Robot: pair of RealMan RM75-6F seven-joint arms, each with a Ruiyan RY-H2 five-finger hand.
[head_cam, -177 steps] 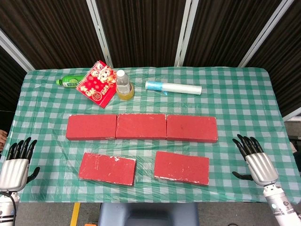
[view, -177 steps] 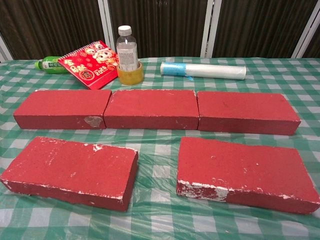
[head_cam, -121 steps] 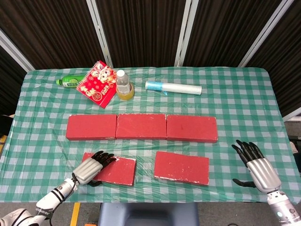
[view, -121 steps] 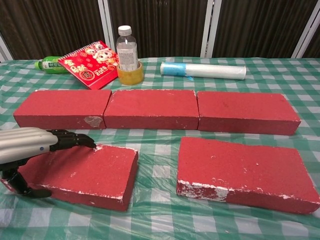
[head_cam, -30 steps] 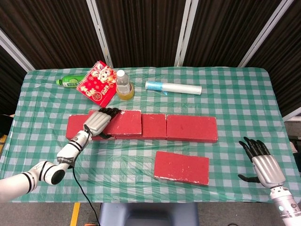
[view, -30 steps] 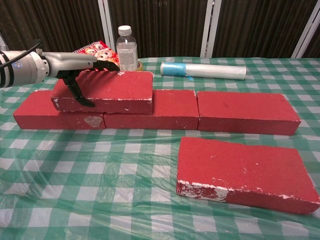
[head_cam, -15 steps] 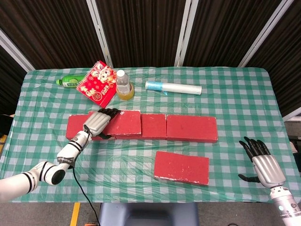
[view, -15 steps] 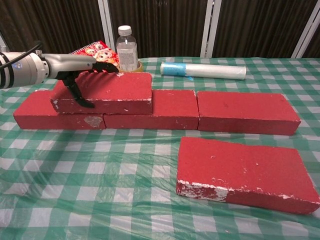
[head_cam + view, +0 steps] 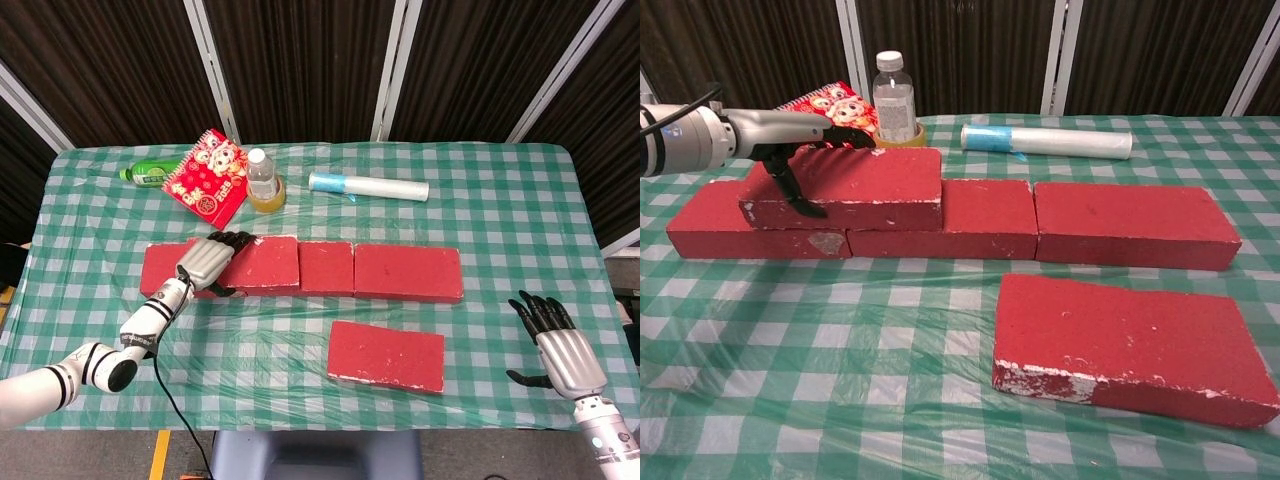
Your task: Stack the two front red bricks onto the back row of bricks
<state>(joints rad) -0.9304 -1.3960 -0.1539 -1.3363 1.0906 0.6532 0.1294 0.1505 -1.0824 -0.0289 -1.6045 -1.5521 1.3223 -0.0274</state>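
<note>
Green and white checked cloth covers the worktop (image 9: 500,200), and dark panels stand behind it.

The left hand (image 9: 207,262) grips the stacked brick (image 9: 845,187) at its left end, fingers over the top and thumb on the near face. This brick sits on the back row (image 9: 1130,222), lying across the joint between the left and middle bricks. That is a good spot, I think, because it rests on two bricks at once. To finish this step well, the hand should make sure the brick lies flat, then let go slowly and lift straight up so it does not drag the brick along. The brick's near face looks almost level with the row's near faces, so a small push back may not be needed.

The front brick (image 9: 387,355) lies flat on the near right part of the worktop, by itself, with nothing holding it. The right hand (image 9: 555,348) hangs well to the right of it, empty, with fingers spread. It is likely the one to lift that brick next.

The bricks are red and boxy with flat tops. White chips and scuffs show on their edges and corners. They look hard and heavy, so a firm grip across the sides is wise.

At the far side lie a red booklet (image 9: 207,178), a clear bottle (image 9: 261,175), a green bottle (image 9: 148,175) and a plastic roll (image 9: 368,186).
</note>
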